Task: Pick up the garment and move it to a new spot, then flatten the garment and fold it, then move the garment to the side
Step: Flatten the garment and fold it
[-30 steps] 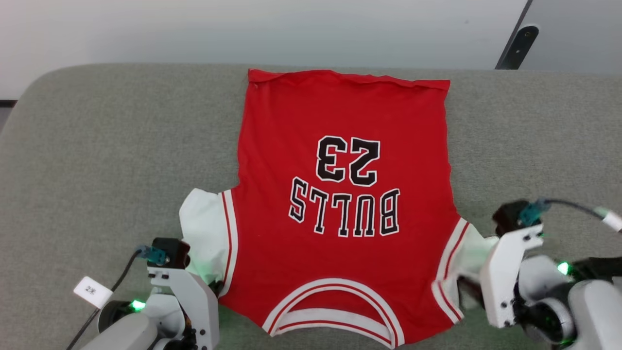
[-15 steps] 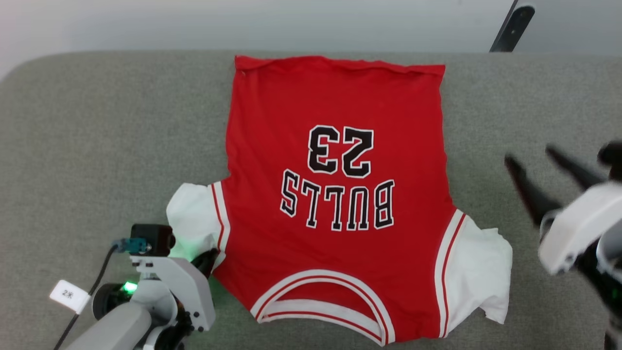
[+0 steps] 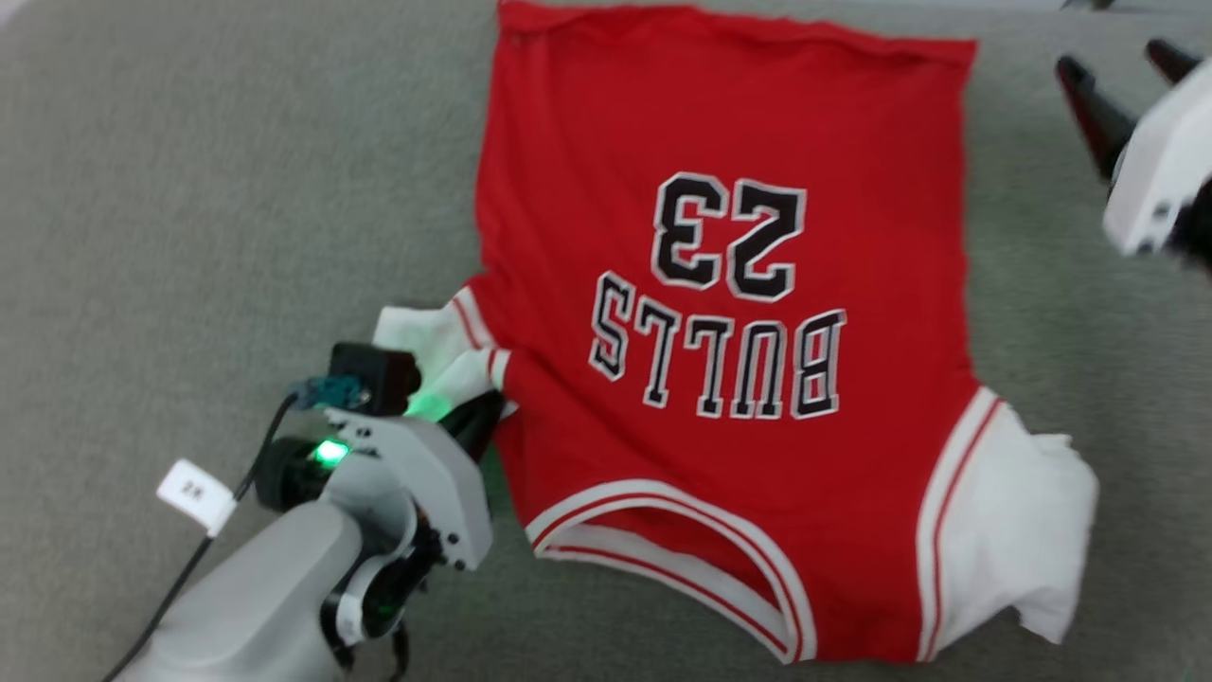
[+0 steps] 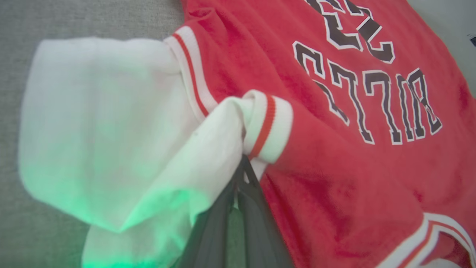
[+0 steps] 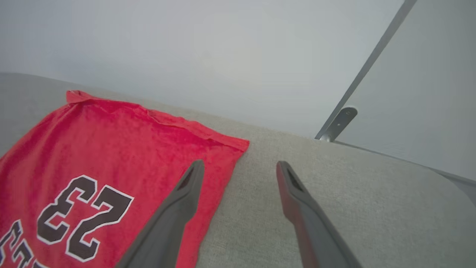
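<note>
Grey fabric cushion (image 3: pixel 189 189) carries the shirt (image 3: pixel 720 379), which lies spread over its middle, chest side up. The striped neckline (image 3: pixel 663 554) is toward the near edge and the hem (image 3: pixel 739 28) toward the far edge, so the "23" and the lettering read upside down from the head view.

Nearest, on the robot's left, the left pincer (image 3: pixel 483 417) is closed on the shirt's white left sleeve (image 3: pixel 426 341). In the left wrist view the two dark fingers (image 4: pixel 223 216) meet, with a fold of white sleeve cloth and its red-striped cuff (image 4: pixel 266 130) pinched at their tips. The sleeve is bunched and drawn in toward the red body, and a green glow falls on the white cloth. A small white tag (image 3: pixel 194 493) hangs on the cable beside this arm.

On the near right side the other white sleeve (image 3: pixel 1013 540) lies loose on the cushion, creased.

Farther off, toward the far right corner, the right pincer (image 3: pixel 1122 66) is wide open and holds nothing. In the right wrist view it (image 5: pixel 240 167) is near the shirt's far right hem corner (image 5: pixel 238 143). It does not touch the cushion.

Beyond the far edge stands a pale wall (image 5: pixel 186 56) with a slanted metal bar (image 5: pixel 368 70).
</note>
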Available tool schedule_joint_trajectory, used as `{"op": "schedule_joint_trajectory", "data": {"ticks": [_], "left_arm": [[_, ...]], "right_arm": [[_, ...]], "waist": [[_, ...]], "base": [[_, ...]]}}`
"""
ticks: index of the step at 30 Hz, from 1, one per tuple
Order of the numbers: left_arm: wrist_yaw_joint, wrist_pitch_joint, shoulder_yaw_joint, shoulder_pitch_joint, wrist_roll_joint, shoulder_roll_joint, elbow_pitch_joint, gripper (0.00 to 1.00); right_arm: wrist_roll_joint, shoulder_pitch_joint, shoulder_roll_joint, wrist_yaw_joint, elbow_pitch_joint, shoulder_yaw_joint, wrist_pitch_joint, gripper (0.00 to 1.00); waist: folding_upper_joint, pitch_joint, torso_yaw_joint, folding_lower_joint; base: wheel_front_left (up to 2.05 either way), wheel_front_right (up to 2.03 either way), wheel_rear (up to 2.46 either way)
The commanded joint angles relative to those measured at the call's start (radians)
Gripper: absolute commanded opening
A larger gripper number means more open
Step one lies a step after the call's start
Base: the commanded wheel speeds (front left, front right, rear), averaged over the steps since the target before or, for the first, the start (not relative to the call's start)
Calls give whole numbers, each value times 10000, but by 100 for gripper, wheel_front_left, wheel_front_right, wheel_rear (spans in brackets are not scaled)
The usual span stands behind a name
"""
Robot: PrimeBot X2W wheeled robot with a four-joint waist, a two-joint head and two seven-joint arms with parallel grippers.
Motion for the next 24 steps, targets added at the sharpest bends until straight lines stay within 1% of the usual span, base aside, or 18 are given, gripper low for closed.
{"op": "schedule_joint_trajectory", "data": {"ticks": [1,5,10,14,16,19,23,24], "left_arm": [[-82,24,-96,-117,44,-160,119,0],[-328,19,-244,-432,123,-476,389,0],[-641,8,-424,-761,212,-858,817,0],[-869,3,-573,-994,285,-1180,1164,0],[-993,-21,-648,-1134,317,-1379,1346,0],[-1172,-47,-748,-1334,329,-1705,1637,0],[-1409,-112,-886,-1468,315,-2048,2090,0],[-1441,-149,-908,-1505,331,-2092,2209,0]], "right_arm": [[-56,-459,-103,-11,394,51,212,100],[-249,-1824,-327,-11,2058,283,1205,100],[-896,-3132,-486,-11,3903,89,2048,100],[-1382,-3784,-475,-11,5282,-507,2558,100],[-1533,-3958,-346,-11,5870,-886,2689,100],[-2086,-4081,-423,-11,6530,-1622,2525,100],[-2788,-3816,-193,-11,7372,-2439,2319,100],[-2965,-3773,-157,-9,7535,-2595,2288,44]], "waist": [[0,724,671,-1],[0,1087,1091,-1],[0,1464,1632,-1],[0,1764,2047,-1],[0,1896,2258,-1],[0,2083,2574,-1],[0,2168,2854,-1],[0,2177,2886,-1]], "base": [[0,0,0],[0,0,0],[0,0,0],[0,0,0],[0,0,0],[0,0,0],[0,0,0],[0,0,0]]}}
